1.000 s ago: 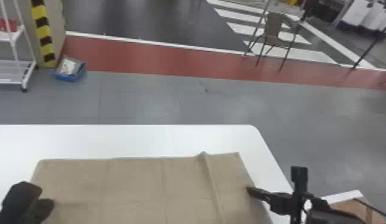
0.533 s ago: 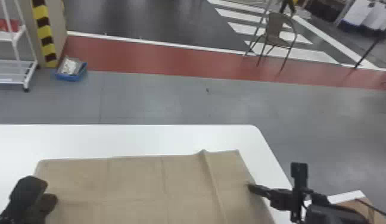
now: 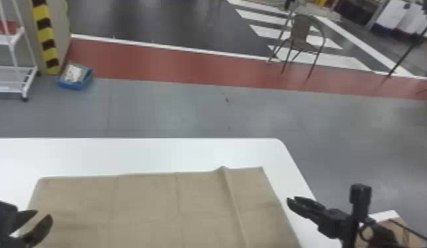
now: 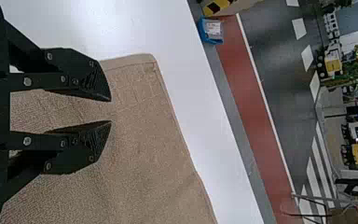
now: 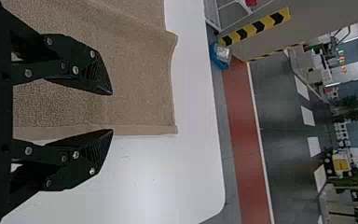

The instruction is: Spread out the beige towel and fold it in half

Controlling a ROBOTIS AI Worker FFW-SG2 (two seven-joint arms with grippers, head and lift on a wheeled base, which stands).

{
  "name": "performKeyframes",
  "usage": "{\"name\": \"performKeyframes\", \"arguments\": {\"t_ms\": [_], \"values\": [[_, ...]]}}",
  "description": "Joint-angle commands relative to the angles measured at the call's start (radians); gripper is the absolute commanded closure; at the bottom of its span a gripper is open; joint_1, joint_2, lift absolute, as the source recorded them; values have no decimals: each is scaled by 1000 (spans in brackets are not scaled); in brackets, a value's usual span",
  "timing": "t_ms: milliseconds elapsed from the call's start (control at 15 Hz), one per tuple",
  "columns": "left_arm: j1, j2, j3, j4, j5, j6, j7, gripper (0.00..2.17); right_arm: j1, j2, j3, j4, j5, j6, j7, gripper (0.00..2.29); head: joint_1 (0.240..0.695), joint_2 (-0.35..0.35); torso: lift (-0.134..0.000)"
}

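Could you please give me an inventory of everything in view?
beige towel: one, beige, spread on the table, ridged near its right side
table: one, white, under the towel
rack: one, white, far left, something red on it
striped strip: one, yellow and black, beside the rack
bin: one, blue, on the floor near the rack
chair: one, brownish, beyond the table
floor band: one, red, behind the table
brown item with a white edge: one, lower right
left gripper: one, black, open, over the towel's left part
right gripper: one, black, open, at the towel's right edge
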Motion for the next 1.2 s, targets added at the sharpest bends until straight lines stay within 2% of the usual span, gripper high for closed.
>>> {"name": "performKeyframes", "arguments": {"t_ms": [0, 133, 333, 533, 867, 933, 1133], "values": [[85, 4, 58, -78, 15, -51, 0, 137, 93, 17, -18, -98, -5, -137, 2, 103, 695, -350, 0], [165, 11, 107, -87, 18, -251, 2, 137, 140, 17, -38, -119, -25, -229, 30, 103, 695, -350, 0], [217, 33, 139, -99, 21, -232, 2, 137, 242, 8, -52, -139, 6, -462, 71, 171, 695, -350, 0], [257, 47, 156, -102, 9, -134, -1, 137, 322, 2, -44, -151, 98, -656, 99, 286, 695, -338, 0], [335, 70, 188, -147, -29, -45, -46, 265, 357, -23, -70, -144, 125, -677, 117, 289, 695, -315, 0], [354, 74, 202, -159, -29, -45, -46, 265, 357, -34, -76, -136, 125, -674, 117, 289, 695, -320, 0], [395, 74, 234, -197, 9, -18, -112, 414, 355, -46, -90, -130, 128, -637, 106, 289, 695, -347, 0]]}}
